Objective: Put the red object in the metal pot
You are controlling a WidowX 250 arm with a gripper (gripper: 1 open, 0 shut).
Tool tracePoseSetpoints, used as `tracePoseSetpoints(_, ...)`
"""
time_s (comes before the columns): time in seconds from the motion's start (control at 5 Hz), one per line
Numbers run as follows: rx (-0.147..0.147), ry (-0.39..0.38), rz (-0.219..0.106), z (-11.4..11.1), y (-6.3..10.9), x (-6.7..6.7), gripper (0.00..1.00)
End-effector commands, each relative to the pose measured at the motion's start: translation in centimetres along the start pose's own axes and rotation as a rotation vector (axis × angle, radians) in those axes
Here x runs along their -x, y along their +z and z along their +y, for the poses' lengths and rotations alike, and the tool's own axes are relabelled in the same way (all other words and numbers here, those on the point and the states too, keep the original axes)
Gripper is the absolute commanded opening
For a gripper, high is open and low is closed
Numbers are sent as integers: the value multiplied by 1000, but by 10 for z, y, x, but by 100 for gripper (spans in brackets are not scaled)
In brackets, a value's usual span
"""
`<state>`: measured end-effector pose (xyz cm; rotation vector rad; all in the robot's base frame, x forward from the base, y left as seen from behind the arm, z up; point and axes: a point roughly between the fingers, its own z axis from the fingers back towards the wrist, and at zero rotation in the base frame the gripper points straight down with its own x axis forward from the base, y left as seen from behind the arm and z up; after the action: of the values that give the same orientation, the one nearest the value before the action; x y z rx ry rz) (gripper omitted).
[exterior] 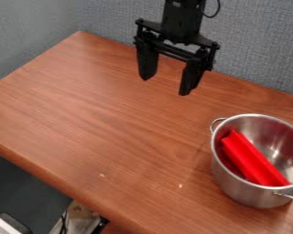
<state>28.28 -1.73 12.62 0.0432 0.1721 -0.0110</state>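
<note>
The hand [168, 79] hung over the far part of the counter [100, 119], at about 12 o'clock in the view, with its two black fingers [148, 64] pointing down and spread wide apart. Nothing sat between them; the hand was empty.

The pot [259, 187] stood at about 4 o'clock, near the counter's near right edge and well apart from the hand. It was upright, shiny, with straight sides and a small handle showing at its lower right rim. The red object [251, 158] lay inside the pot, slanting from the upper left of the bowl down toward the lower right. Its upper end seemed to rest against the inner wall near the rim, though the reflections in the metal made that contact hard to judge.

The wooden counter ran diagonally from 10 o'clock down to 5 o'clock, its bare brown surface lying between hand and pot. A grey wall [39, 27] stood behind it at 11 o'clock. Below the counter's near edge, at 7 o'clock, some dim clutter showed on the floor, too blurred to name.
</note>
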Motion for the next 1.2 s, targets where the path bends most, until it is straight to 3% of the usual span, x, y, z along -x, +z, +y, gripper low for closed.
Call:
tracePoseSetpoints(0.0, -3, -11, -35, -2, 9, -3, 100)
tracePoseSetpoints(1.0, 6, -20, -39, 3, 6, -4, 100)
